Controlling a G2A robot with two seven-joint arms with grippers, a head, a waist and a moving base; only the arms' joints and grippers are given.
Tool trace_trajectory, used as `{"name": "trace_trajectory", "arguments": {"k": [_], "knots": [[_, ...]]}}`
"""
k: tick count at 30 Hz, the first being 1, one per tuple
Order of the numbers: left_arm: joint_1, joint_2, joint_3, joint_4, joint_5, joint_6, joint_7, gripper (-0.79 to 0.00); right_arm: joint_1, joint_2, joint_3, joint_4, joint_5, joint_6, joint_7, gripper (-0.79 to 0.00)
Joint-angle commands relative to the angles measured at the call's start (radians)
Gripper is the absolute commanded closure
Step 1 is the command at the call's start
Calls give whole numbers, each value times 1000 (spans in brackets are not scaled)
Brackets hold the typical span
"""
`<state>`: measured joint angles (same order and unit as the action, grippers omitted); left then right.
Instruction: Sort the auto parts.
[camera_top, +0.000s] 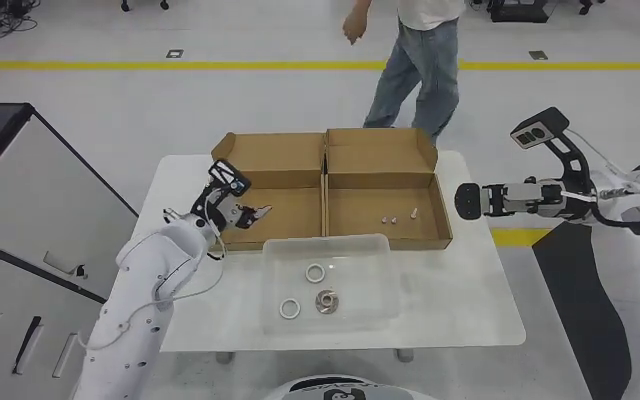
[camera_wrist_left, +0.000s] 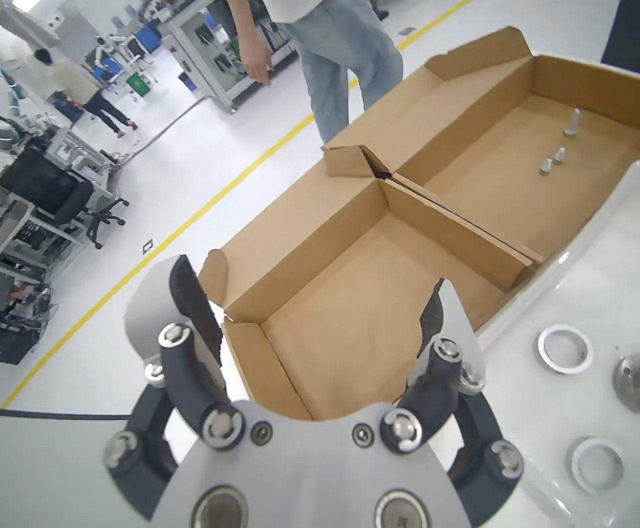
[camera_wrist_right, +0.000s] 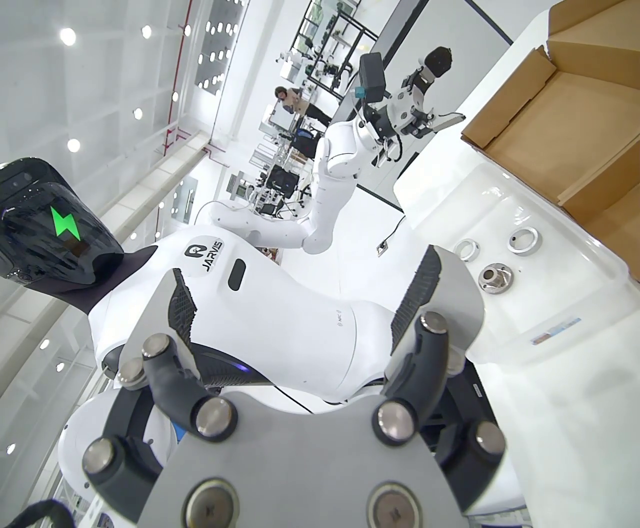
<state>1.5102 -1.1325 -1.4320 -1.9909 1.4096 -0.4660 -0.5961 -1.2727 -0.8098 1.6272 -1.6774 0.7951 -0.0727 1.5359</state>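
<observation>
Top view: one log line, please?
left hand open, at left box | right hand open, near table edge | tray: two rings, flange | right box: three bolts

Seen from above, the tabletop (camera_top: 470, 300) lies bare to the right of the clear tray (camera_top: 365, 300), open for passage. The tray butts against the front walls of two cardboard boxes, whose raised sides fence each floor. The left box (camera_top: 295, 210) has a bare floor below my spread left fingers (camera_wrist_left: 192, 300); three bolts (camera_top: 398, 216) stand in the right box (camera_top: 370, 205).
</observation>
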Motion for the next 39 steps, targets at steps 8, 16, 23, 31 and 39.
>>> {"name": "trace_trajectory", "arguments": {"k": [8, 16, 23, 31, 39], "knots": [[-79, 1, 71, -12, -94, -98, -197, -785, 0, 0, 0, 0, 0, 0, 0, -785], [-137, 4, 126, -28, -225, -179, -317, -785, 0, 0, 0, 0, 0, 0, 0, -785], [-166, 9, 168, -35, -390, -196, -448, -785, 0, 0, 0, 0, 0, 0, 0, -785], [-183, 18, 211, -31, -498, -203, -528, -785, 0, 0, 0, 0, 0, 0, 0, -785], [-280, 37, 353, 21, -520, -167, -591, -785, 0, 0, 0, 0, 0, 0, 0, -785]]}}
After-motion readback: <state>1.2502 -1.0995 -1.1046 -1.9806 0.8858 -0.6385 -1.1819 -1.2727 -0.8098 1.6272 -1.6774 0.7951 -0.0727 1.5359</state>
